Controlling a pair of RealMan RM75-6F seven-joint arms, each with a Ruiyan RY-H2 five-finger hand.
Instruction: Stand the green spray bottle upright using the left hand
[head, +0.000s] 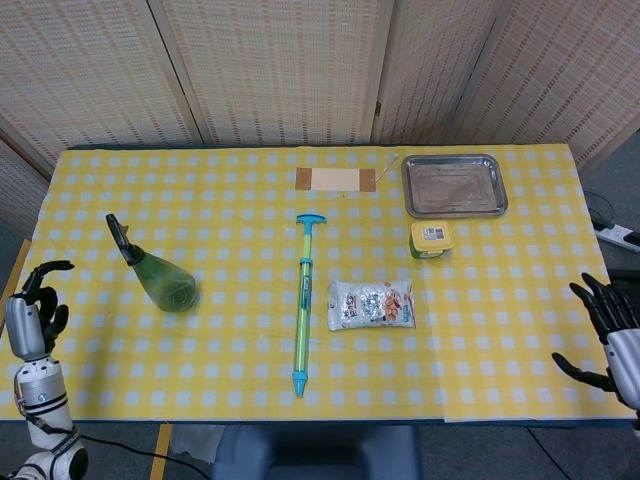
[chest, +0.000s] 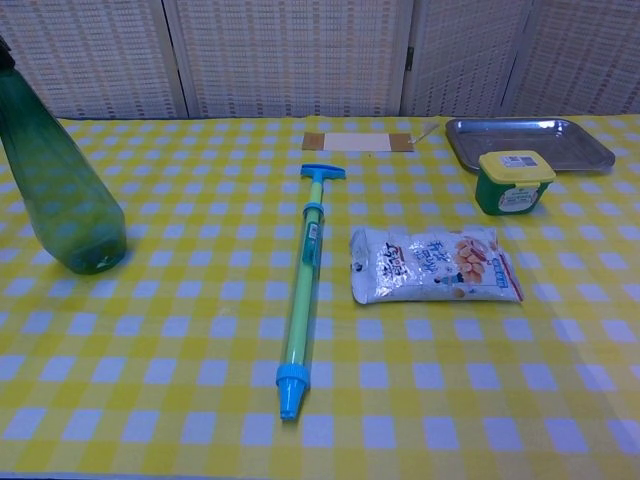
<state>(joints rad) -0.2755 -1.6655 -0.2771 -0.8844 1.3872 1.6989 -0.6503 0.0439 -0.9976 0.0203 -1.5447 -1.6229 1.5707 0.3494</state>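
Since the spray bottle (head: 162, 280) stood upright on the bench (head: 230, 360), the left hand (head: 30, 312), fingers apart and empty, sat well left of it; retreat should stay clear, no nudging.

Yellow-and-white checked table (head: 500, 330), translucent green spray bottle (head: 160, 277) (black nozzle), green pump (head: 303, 305) with blue ends, silver tray (head: 455, 160), my black fingers (head: 598, 300).

Green spray bottle (chest: 60, 190) top cropped in chest view.
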